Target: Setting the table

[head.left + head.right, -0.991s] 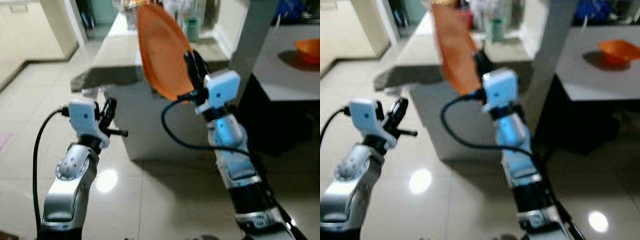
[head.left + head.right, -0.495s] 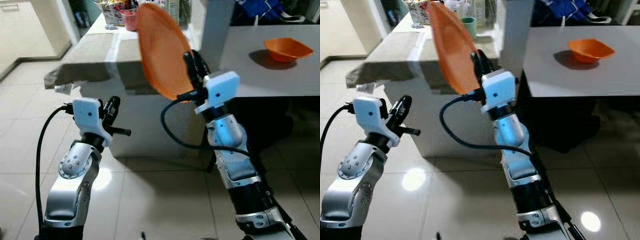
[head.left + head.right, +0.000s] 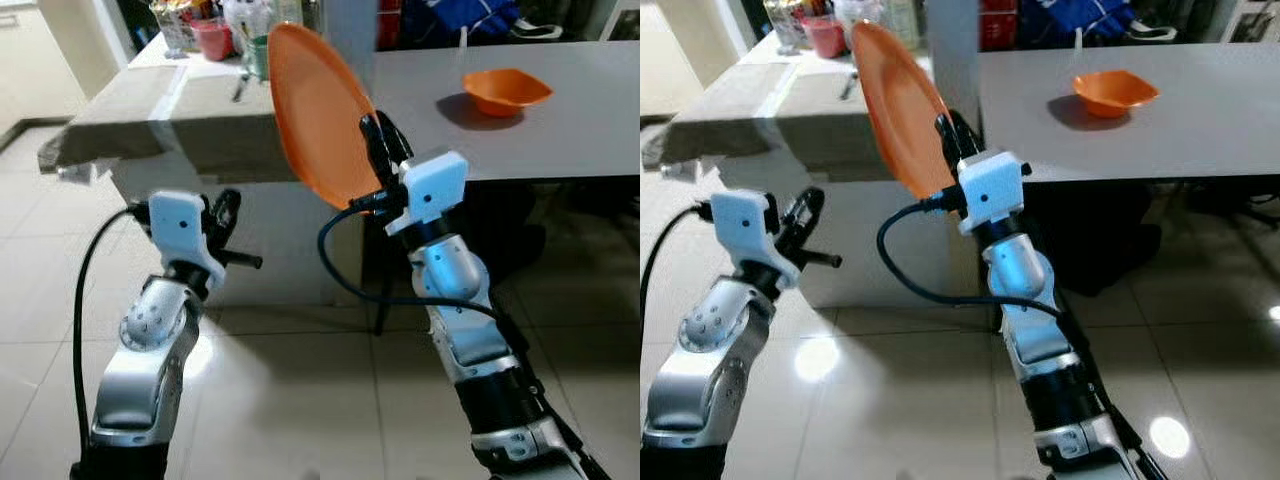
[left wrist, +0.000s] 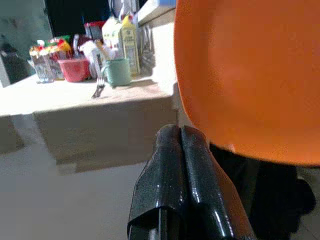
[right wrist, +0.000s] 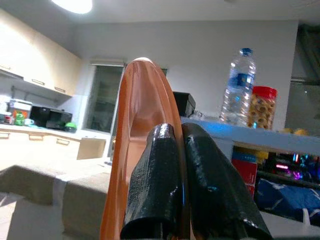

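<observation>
Carefully now: right gripper [image 3: 375, 150] pinches the plate [image 3: 315, 115] on edge; level it over the table [image 3: 580, 110], near the bowl [image 3: 505, 90]. Left gripper [image 4: 181, 150] is pressed together, idle.

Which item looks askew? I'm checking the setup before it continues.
The plate stands almost on edge, pinched at its rim by the right gripper. The bowl sits upright on the table. Nothing spilled.

floor [image 3: 300, 400]: glossy pale tiles, light reflections seen at lower left. grey table [image 3: 1200, 120]: set at upper right, dark space beneath. counter [image 3: 150, 120]: covered with a beige cloth, at upper left, cluttered at its far end. cream cabinets [image 5: 30, 65] and a ceiling light [image 5: 72, 5] are seen in the right wrist view.
</observation>
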You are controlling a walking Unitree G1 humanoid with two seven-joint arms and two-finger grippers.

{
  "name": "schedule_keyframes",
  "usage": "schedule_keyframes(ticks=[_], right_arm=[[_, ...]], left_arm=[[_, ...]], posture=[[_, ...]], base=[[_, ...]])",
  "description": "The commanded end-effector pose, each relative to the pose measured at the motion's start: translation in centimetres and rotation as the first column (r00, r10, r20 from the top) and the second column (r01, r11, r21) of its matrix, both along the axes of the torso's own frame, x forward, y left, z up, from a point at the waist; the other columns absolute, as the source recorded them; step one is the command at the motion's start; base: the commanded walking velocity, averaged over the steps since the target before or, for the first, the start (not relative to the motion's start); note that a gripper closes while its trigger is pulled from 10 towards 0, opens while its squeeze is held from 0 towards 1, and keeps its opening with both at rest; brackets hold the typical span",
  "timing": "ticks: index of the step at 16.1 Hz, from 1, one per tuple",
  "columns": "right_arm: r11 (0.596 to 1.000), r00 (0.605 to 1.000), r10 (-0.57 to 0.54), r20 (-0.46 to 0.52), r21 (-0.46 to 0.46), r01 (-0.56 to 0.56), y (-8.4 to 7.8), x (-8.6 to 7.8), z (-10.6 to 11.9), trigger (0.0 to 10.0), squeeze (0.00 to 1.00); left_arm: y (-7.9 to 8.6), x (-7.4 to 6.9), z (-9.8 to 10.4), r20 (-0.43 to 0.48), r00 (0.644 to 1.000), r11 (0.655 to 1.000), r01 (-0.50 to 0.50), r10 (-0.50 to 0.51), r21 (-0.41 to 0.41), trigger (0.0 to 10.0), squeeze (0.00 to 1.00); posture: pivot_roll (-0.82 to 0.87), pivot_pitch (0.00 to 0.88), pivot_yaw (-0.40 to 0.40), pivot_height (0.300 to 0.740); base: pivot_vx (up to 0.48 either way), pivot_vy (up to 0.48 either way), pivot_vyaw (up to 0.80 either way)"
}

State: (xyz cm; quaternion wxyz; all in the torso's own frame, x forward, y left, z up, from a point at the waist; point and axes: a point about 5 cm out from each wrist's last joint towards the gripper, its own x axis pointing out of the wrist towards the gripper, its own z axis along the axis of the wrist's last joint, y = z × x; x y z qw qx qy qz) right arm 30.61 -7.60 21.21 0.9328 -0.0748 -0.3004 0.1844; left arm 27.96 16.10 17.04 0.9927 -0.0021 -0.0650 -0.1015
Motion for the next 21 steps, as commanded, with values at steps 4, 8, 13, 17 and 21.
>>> schedule_keyframes(ticks=[4,8,13,17,21], right_arm=[[0.999,0.998,-0.039,-0.059,0.033,0.041,-1.4,0.2,-1.1,0.0,0.09],[0.999,0.992,-0.045,-0.121,-0.006,0.044,-2.6,-0.5,-2.8,0.0,0.07],[0.981,0.837,-0.105,-0.537,0.084,0.177,-7.3,-2.7,-11.5,0.0,0.11],[0.961,0.816,-0.132,-0.563,0.128,0.244,-9.0,-4.0,-11.5,0.0,0.14],[0.955,0.831,-0.104,-0.546,0.179,0.237,-8.0,-6.2,-9.5,0.0,0.13]], left_arm=[[0.0,0.5,-0.5,-0.015,1.0,1.0,-0.003,0.003,0.026,10.0,0.0],[0.3,1.0,-0.3,-0.004,1.0,0.999,-0.024,0.024,0.033,10.0,0.0],[3.9,-0.1,-2.2,-0.098,0.987,0.992,-0.127,0.129,0.025,10.0,0.0],[5.8,-1.9,-3.5,-0.164,0.97,0.983,-0.18,0.18,0.013,10.0,0.0],[6.8,-6.8,-5.0,-0.263,0.94,0.966,-0.246,0.218,-0.08,10.0,0.0]], posture=[[-0.11,0.0,0.106,0.74],[-0.11,0.0,0.097,0.74],[-0.1,0.0,0.101,0.74],[-0.1,0.0,0.106,0.74],[-0.12,0.0,0.121,0.74]], base=[[0.283,-0.383,0.0],[0.394,-0.158,0.0],[0.458,0.0,0.0],[0.0,0.0,0.0],[0.0,0.0,0.0]])
